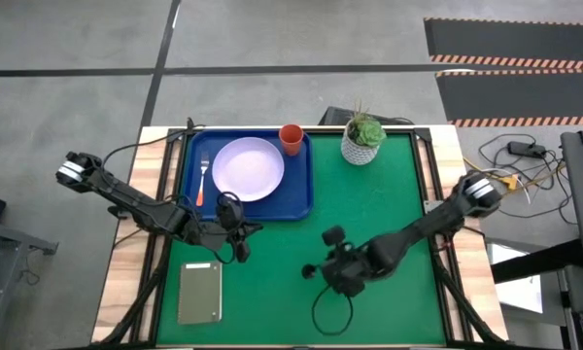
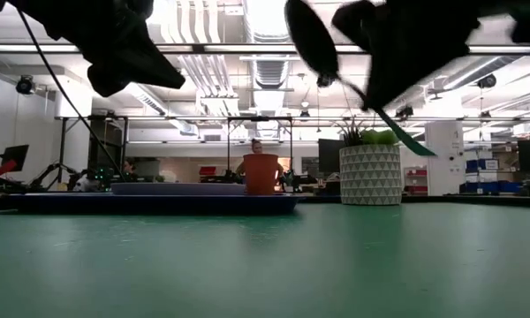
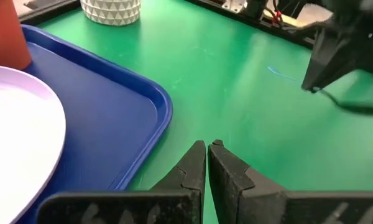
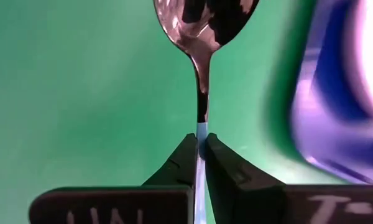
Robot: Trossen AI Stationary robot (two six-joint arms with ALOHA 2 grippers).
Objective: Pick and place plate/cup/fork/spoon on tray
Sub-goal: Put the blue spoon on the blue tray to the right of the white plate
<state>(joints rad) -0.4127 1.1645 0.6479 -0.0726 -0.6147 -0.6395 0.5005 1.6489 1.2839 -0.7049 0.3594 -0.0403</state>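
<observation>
plate [image 1: 248,167], cup [image 1: 291,138], fork [image 1: 203,181] on tray [image 1: 301,199]; right gripper [image 4: 199,149] pinches spoon [image 4: 202,37] above the mat, left gripper [image 3: 207,149] closed empty.

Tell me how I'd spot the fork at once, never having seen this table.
Find the big dark blue tray at the far side of the green table. On it lies a pale lavender plate; the fork lies beside it, nearer the left arm. Its orange-red handle and silver tines set it apart; the spoon is in the right tool.
</observation>
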